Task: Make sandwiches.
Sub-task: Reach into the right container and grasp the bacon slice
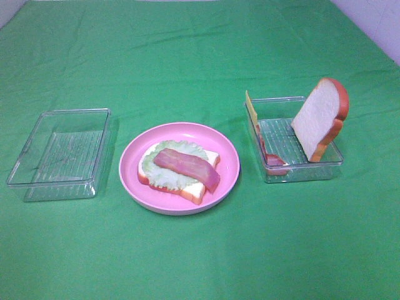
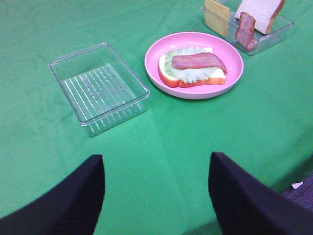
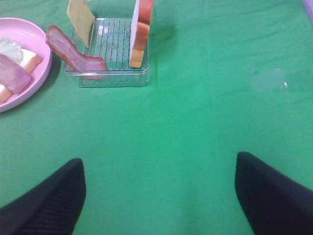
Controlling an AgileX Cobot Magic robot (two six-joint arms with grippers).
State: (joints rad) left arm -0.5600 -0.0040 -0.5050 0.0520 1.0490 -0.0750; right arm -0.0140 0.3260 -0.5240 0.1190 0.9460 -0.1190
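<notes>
So the sandwich [image 1: 192, 187] sits half-built on the plate [image 1: 234, 164], bacon [image 1: 186, 167] topmost; left end effector [image 2: 156, 155] and right end effector [image 3: 159, 156] both gape empty; next, probably, the right one lifts cheese [image 1: 250, 107] from the tray [image 1: 303, 172].

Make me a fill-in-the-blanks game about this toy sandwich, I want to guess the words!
The sandwich sits on a round plate coloured ____. Its top layer is a strip of ____. Under that strip lies pale green ____. The clear tray holding the spare bread slice also holds a yellow square of ____.
Missing words: pink; bacon; lettuce; cheese.
</notes>
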